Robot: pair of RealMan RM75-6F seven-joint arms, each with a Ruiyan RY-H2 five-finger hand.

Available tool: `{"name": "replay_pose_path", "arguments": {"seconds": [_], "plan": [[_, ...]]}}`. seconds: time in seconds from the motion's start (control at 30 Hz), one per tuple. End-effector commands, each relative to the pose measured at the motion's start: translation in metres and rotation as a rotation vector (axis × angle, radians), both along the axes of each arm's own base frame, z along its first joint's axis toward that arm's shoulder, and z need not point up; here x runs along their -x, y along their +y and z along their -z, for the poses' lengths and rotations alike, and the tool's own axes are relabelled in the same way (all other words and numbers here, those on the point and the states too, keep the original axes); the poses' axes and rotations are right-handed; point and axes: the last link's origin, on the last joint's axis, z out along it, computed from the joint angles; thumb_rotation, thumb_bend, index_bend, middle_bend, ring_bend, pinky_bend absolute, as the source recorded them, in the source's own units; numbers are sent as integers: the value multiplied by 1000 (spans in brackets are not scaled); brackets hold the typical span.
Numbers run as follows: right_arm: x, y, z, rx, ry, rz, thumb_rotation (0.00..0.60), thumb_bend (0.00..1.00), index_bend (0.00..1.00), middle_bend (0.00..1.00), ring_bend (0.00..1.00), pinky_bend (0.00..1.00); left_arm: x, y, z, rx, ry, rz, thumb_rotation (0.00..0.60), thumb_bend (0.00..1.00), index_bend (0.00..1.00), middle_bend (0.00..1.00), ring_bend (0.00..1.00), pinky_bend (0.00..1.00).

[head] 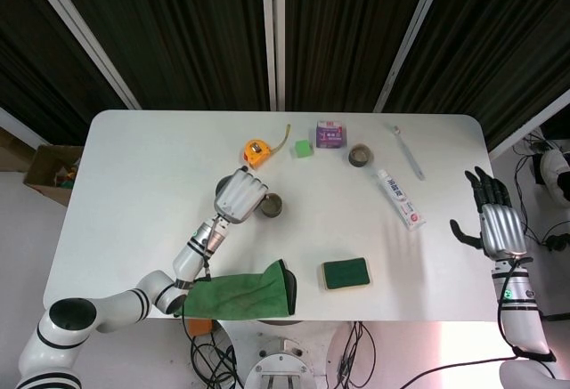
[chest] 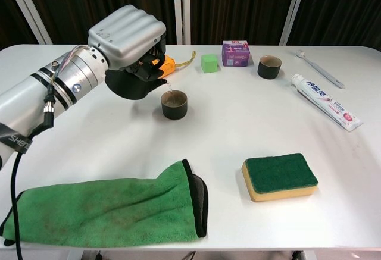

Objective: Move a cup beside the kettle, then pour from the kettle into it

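Nearest in the chest view we see a green cloth (chest: 107,212) at lower left and a sponge (chest: 278,177) at lower right on the white table (chest: 238,129). At frame centre stands the cup (chest: 174,105); above and just left of it our left hand (chest: 128,49) grips the dark kettle (chest: 136,83), tilted, spout over the rim. We judge pouring is under way; next, the kettle should be righted before overflow. Our right hand (head: 492,217), fingers spread, holds nothing at the right edge of the head view. Dark curtains (chest: 238,4) close the background.
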Motion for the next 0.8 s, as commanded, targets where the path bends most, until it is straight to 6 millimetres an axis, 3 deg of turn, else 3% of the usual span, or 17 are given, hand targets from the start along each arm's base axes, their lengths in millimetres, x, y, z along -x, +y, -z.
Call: {"name": "replay_pose_path", "arguments": {"seconds": [0.03,0.8], "plan": [[0,0,1,-2,0,1,600,277,0,0,0,0,0,0,0,0,0,0,600,369,1000,1000,1000,713],[-1,1,-1,-2,-3,-2,600,277,0,0,0,0,0,-1,2,2,7,3,600,370,1000,1000,1000,713]]}}
